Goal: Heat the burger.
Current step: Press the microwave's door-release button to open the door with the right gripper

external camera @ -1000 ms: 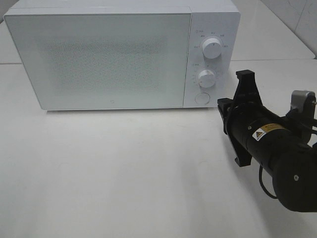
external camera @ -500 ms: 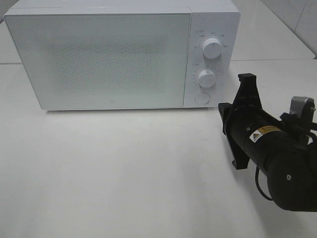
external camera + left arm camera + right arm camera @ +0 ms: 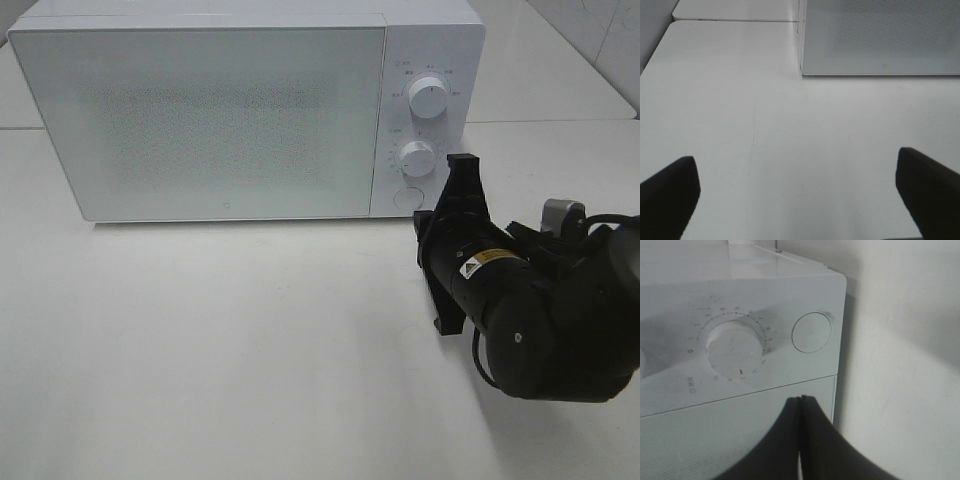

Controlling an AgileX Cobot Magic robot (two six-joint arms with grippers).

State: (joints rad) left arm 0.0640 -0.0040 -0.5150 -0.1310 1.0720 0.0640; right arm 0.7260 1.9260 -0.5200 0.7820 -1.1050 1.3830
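The burger is out of view. The white microwave stands at the back of the table with its door shut. My right gripper is shut with nothing in it, its fingers pressed together just in front of the control panel. In the right wrist view it points below the lower dial and the round button. The high view shows that gripper at the end of the right arm, beside the button. My left gripper hangs open over the bare table in front of the microwave's left corner.
The white table stretches in front of the microwave. An upper dial sits above the lower dial on the panel. A tiled wall rises at the far right.
The right arm has moved left and closer to the microwave's control panel. The left gripper's view gives no earlier frame.
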